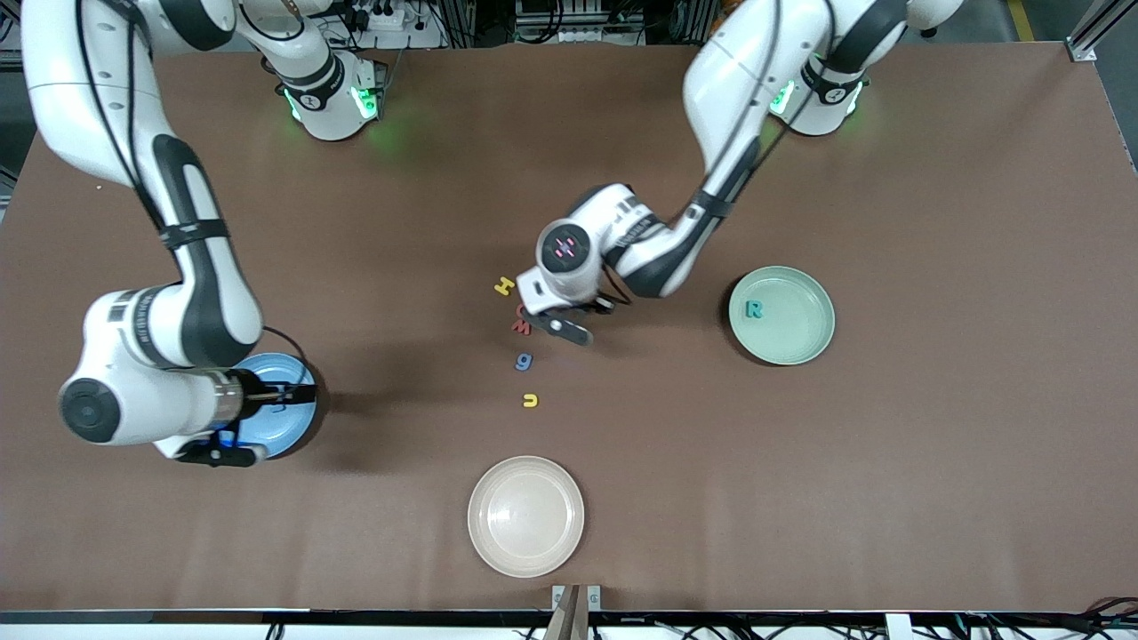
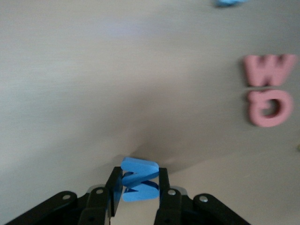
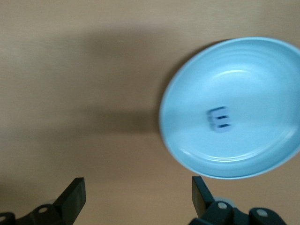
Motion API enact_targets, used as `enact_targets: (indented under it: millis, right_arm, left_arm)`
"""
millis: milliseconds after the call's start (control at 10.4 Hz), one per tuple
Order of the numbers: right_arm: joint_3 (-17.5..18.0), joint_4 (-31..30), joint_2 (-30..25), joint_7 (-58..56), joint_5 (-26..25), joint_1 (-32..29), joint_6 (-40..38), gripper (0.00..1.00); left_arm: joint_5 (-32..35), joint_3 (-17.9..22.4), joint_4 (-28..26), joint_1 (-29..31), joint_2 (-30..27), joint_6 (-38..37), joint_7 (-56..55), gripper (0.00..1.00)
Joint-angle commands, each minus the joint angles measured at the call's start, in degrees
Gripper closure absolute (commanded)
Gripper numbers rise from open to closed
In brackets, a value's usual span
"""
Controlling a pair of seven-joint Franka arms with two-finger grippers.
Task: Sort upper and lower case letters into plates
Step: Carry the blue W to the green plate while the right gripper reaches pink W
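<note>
Left gripper (image 2: 137, 185): closed on a blue letter (image 2: 139, 180), held just over the counter (image 1: 889, 462) beside the row of loose letters.

Row on the counter: yellow H (image 1: 504, 285), two red letters (image 1: 522, 327), blue letter g (image 1: 524, 360), yellow u (image 1: 530, 400).

Green plate (image 1: 800, 342): teal R (image 1: 754, 309) inside.

Right gripper (image 3: 138, 197): spread wide, empty, over the blue plate (image 3: 262, 159), in which one small blue letter (image 3: 219, 117) lies.

Cream plate (image 1: 525, 516): nearest the front camera.

A wide brown table (image 1: 933, 462) fills the view — cables and metal framing (image 1: 1089, 31) line its edges.
</note>
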Motion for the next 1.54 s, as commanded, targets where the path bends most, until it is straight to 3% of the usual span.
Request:
enact_targets:
  millis: [0,193,289,385,481,578,867,963,1059,1156,1348,1444]
  right_arm:
    - [-0.32,-2.20,-1.00,8.64,1.18,4.57,2.79,0.00]
    - [-0.23,-9.20,-1.43,16.99,6.34,7.57,12.07,0.00]
    - [-0.23,-14.90,-3.26,19.90,6.54,10.02,18.56,0.00]
    - [-0.23,-20.18,-5.02,23.93,6.55,11.70,24.80,0.00]
    - [-0.23,-21.53,-5.47,29.45,6.55,14.93,26.52,0.00]
    - [-0.23,-21.63,-5.22,36.12,6.55,18.27,26.97,0.00]
    - [-0.40,-21.72,-4.96,47.41,6.46,26.37,27.06,0.00]
    - [-0.40,-21.90,-4.60,48.57,6.37,28.92,28.28,0.00]
    - [-0.58,-22.51,-4.60,48.67,6.28,30.86,29.60,0.00]
    - [-0.58,-22.51,-4.34,48.58,5.85,31.05,29.96,0.00]
    - [-0.75,-22.51,-2.41,48.49,3.31,33.41,32.40,0.00]
    - [-0.84,-22.60,-1.62,48.58,1.99,33.60,32.77,0.00]
  left_arm:
    - [-1.90,-2.34,-1.28,6.84,-5.60,-10.29,8.74,0.94]
    - [-3.12,-2.79,-1.81,10.80,-9.21,-19.77,13.35,0.94]
    - [-5.57,-2.79,-2.16,13.17,-10.53,-25.66,13.62,0.94]
    - [-5.60,-2.79,-6.17,14.59,-13.15,-27.11,14.32,0.93]
    - [-5.60,-2.70,-10.56,16.08,-15.61,-27.13,14.59,0.93]
    - [-5.42,-2.70,-14.52,18.88,-16.86,-26.34,15.20,0.93]
    - [-3.66,-2.70,-30.59,26.96,-22.48,-11.18,28.18,0.92]
    - [-3.75,-2.70,-32.64,30.30,-22.23,-8.08,34.31,0.92]
    - [-3.75,-2.79,-32.57,33.12,-21.27,-7.62,37.24,0.75]
    - [-4.62,-2.79,-32.57,33.50,-20.83,-7.61,37.10,0.01]
    - [-7.69,-3.31,-32.40,32.36,-21.17,-8.31,31.69,0.00]
    - [-7.88,-5.84,-31.96,31.31,-21.52,-8.40,26.51,0.00]
